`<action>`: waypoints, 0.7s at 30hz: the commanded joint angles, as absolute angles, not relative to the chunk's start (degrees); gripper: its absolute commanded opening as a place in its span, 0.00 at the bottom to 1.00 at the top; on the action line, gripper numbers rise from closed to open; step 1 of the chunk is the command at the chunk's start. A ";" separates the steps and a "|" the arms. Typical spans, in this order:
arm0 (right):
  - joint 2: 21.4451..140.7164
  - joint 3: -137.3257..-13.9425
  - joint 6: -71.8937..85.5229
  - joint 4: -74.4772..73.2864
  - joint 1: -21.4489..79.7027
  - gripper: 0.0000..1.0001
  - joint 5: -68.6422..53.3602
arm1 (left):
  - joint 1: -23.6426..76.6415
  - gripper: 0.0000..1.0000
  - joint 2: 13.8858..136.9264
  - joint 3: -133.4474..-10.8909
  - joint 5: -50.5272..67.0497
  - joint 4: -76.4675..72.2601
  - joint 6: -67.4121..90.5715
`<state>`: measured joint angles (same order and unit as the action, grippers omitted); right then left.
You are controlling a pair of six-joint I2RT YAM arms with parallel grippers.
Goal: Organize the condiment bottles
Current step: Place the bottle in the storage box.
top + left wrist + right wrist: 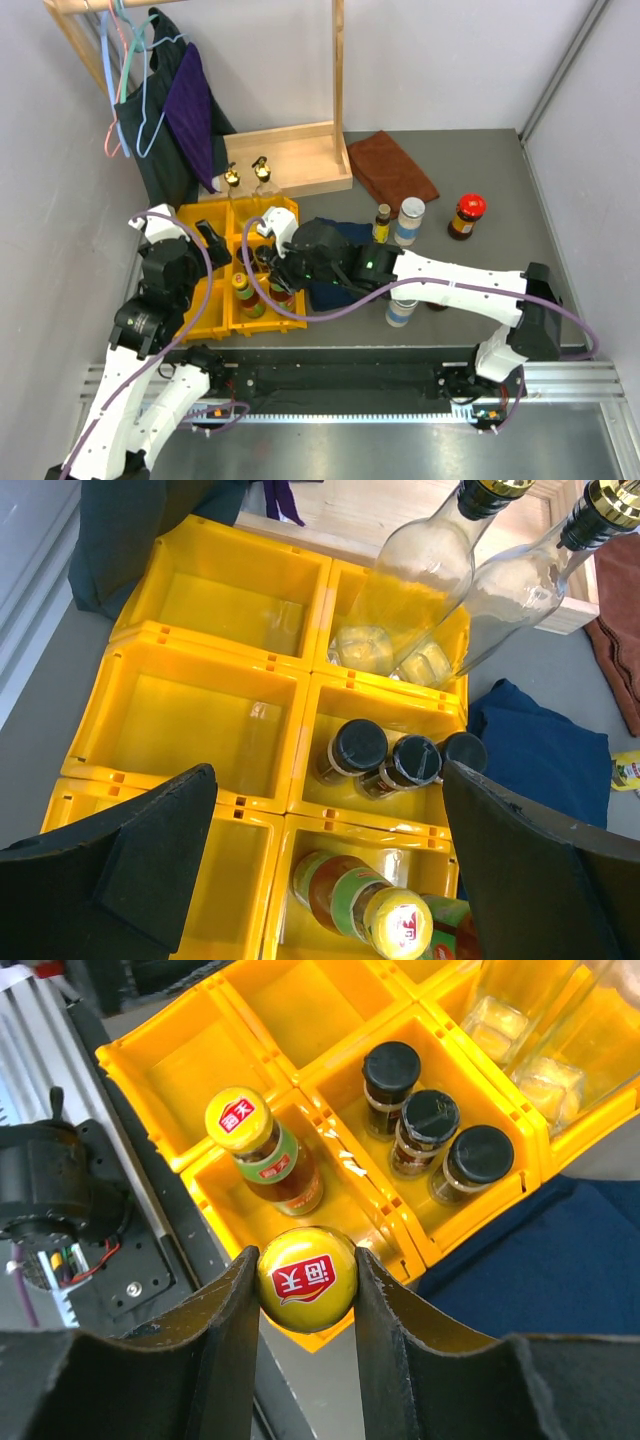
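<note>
My right gripper [307,1285] is shut on the yellow cap of a sauce bottle [307,1278] at the near corner of a yellow bin [205,1195]. Another yellow-capped bottle [262,1150] stands in that same bin. Three black-capped bottles [428,1120] fill the bin behind it, and two clear gold-topped bottles [420,580] stand in the farthest bin. My left gripper [330,850] hangs open above the bins, holding nothing. On the table to the right stand a red-lidded jar [467,215], a white-lidded jar [409,220], a small dark bottle [382,222] and one more jar [401,308].
The left column of yellow bins [215,715] holds nothing. A blue cloth [335,290] lies right of the bins under my right arm. A brown cloth [392,168] and a wooden rack [300,155] with hanging clothes stand at the back.
</note>
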<state>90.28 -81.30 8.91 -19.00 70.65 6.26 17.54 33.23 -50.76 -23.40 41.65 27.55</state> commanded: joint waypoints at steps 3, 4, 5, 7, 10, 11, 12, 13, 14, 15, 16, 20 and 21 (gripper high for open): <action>91.32 -83.94 8.44 -7.21 71.37 0.00 7.82 | 17.23 0.99 31.91 -51.33 -24.35 41.92 27.42; 91.58 -83.94 8.44 -6.86 71.37 0.00 7.91 | 17.23 0.99 31.82 -51.24 -24.43 42.27 27.42; 91.76 -83.85 8.44 -6.86 71.37 0.00 8.17 | 17.23 0.99 31.73 -51.24 -24.52 42.45 27.42; 92.72 -83.94 8.26 -6.77 71.37 0.00 8.78 | 17.23 0.99 31.38 -51.33 -24.61 42.80 27.33; 93.95 -84.02 8.26 -7.03 71.37 0.00 9.23 | 17.23 0.99 30.50 -51.33 -24.61 43.42 27.42; 94.22 -83.85 8.17 -6.77 71.37 0.00 9.23 | 17.23 0.99 30.32 -51.33 -24.52 43.68 27.33; 94.39 -83.15 8.09 -6.33 71.37 0.00 8.97 | 17.23 0.99 29.97 -51.50 -24.52 43.86 27.33; 94.48 -82.71 8.17 -6.07 71.37 0.00 9.14 | 17.23 0.99 29.71 -51.50 -24.61 44.12 27.33; 94.48 -82.01 8.26 -5.80 71.37 0.00 9.23 | 17.23 0.99 29.53 -51.59 -24.52 44.30 27.42; 94.66 -81.74 8.26 -5.45 71.37 0.00 9.14 | 17.23 0.99 29.10 -51.77 -24.26 44.12 27.25; 95.01 -81.56 8.35 -5.45 71.37 0.00 9.23 | 17.23 0.99 29.00 -51.77 -24.00 44.12 27.16; 95.62 -80.95 8.53 -5.80 71.37 0.00 9.49 | 17.23 0.99 28.74 -52.56 -23.56 44.56 27.33; 95.89 -80.95 8.79 -6.24 71.37 0.00 9.49 | 17.23 0.99 28.74 -52.56 -23.38 44.30 27.42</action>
